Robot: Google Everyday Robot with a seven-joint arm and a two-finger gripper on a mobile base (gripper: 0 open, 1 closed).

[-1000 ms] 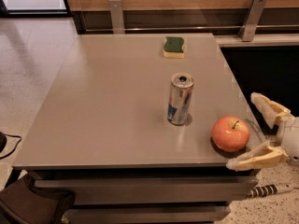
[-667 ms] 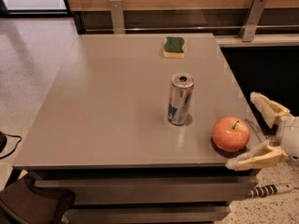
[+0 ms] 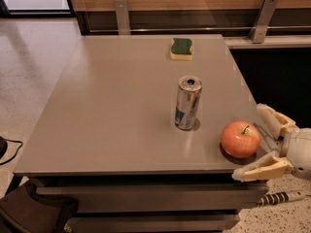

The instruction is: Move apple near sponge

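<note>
The red-orange apple (image 3: 240, 139) sits on the grey table (image 3: 112, 110) near its front right corner. The sponge (image 3: 181, 48), dark green over pale yellow, lies at the far edge of the table, well beyond the apple. My gripper (image 3: 260, 144) is at the table's right edge, just right of the apple. Its two cream fingers are spread wide open, one behind (image 3: 270, 118) and one in front (image 3: 260, 169) of the apple, not touching it.
A silver and blue drink can (image 3: 187, 103) stands upright mid-table, left of the apple and on the way toward the sponge. A railing with metal posts (image 3: 122, 14) runs behind the table. The floor lies to the left.
</note>
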